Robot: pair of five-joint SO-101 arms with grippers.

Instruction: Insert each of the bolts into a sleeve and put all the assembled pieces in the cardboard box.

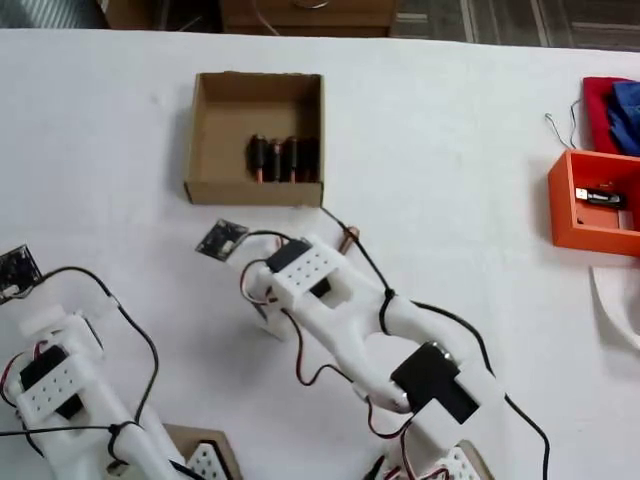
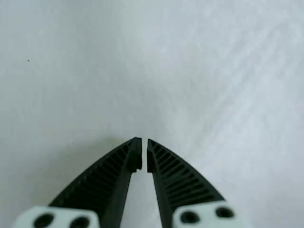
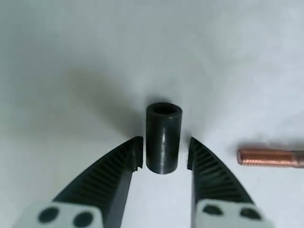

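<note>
Between the fingers of the right gripper [image 3: 164, 153] a black sleeve [image 3: 164, 133] stands upright on the white table [image 3: 71, 57], open end up; the fingers are spread to either side of it, a thin gap showing on each side, so nothing is grasped; a copper-coloured bolt [image 3: 268, 157] lies on its side near the sleeve, apart from it, threaded end toward it. High view: the right arm [image 1: 350, 320] lies across the middle of the table, its wrist end toward the cardboard box [image 1: 205, 140]; the bolt lies beside the arm, just short of the box's near corner; inside the box, close to its near wall, a row of assembled pieces [image 1: 283, 158] lies side by side; the left arm [image 1: 60, 375] sits at the near left edge; an orange box [image 1: 590, 235] stands at the right edge, well apart. Left wrist view: the left gripper [image 2: 144, 154] hangs over bare table, fingers clenched to a hairline slit, holding nothing.
</note>
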